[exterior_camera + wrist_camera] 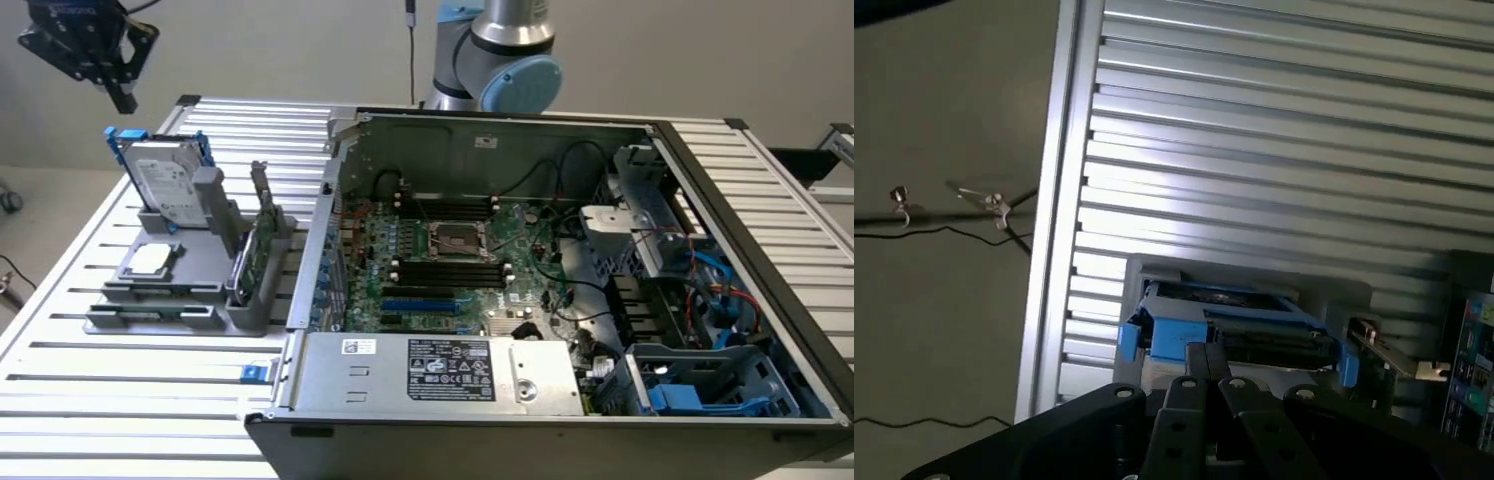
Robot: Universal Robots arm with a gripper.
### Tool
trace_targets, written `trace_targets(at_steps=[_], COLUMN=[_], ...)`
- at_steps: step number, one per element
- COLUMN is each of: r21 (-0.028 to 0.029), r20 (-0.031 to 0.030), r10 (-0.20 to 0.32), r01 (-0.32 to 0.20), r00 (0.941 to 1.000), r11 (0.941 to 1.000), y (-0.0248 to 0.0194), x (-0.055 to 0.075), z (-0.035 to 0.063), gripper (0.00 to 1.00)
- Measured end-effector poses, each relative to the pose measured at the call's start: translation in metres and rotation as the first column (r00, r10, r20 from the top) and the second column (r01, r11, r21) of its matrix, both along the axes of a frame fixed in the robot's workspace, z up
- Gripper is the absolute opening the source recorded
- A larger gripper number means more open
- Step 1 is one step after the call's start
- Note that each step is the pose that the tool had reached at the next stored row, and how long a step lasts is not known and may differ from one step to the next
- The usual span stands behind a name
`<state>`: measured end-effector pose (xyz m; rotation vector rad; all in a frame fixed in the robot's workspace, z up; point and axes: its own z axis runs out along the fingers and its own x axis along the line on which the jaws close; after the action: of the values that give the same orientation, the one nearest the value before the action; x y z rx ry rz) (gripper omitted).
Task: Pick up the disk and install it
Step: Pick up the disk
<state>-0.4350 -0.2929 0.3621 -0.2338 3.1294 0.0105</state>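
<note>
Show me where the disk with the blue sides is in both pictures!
Exterior view: the disk stands upright in the grey holder, at the exterior view's left, beside the open computer case.
Wrist view: the disk shows edge-on, blue rails at both ends, in the same holder.
Shared landmark: the ribbed metal table.

The wall point(267, 50) behind is plain light grey. The surface point(134, 400) consists of ribbed aluminium slats with bright glare. The floor point(944, 330) is dull grey-brown, crossed by a thin dark cable point(954, 231).
</note>
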Motion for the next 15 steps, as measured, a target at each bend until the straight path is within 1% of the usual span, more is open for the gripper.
trace_targets(at_steps=[4, 8, 12, 15], r21=[0.0002, 0.0007, 0.0015, 0.0023], r20=[-0.0057, -0.0108, -0.016, -0.0198], r10=[0.063, 0.127, 0.189, 0.238], r01=[-0.063, -0.127, -0.189, -0.238], r00=[0.998, 0.9919, 0.9818, 0.9712], r11=[0.998, 0.9919, 0.9819, 0.9714], y=[0.0, 0.0, 0.0, 0.0], x=[0.0, 0.0, 0.0, 0.0], z=[-0.0003, -0.0006, -0.0009, -0.0011], gripper=[0.11, 0.11, 0.11, 0.11])
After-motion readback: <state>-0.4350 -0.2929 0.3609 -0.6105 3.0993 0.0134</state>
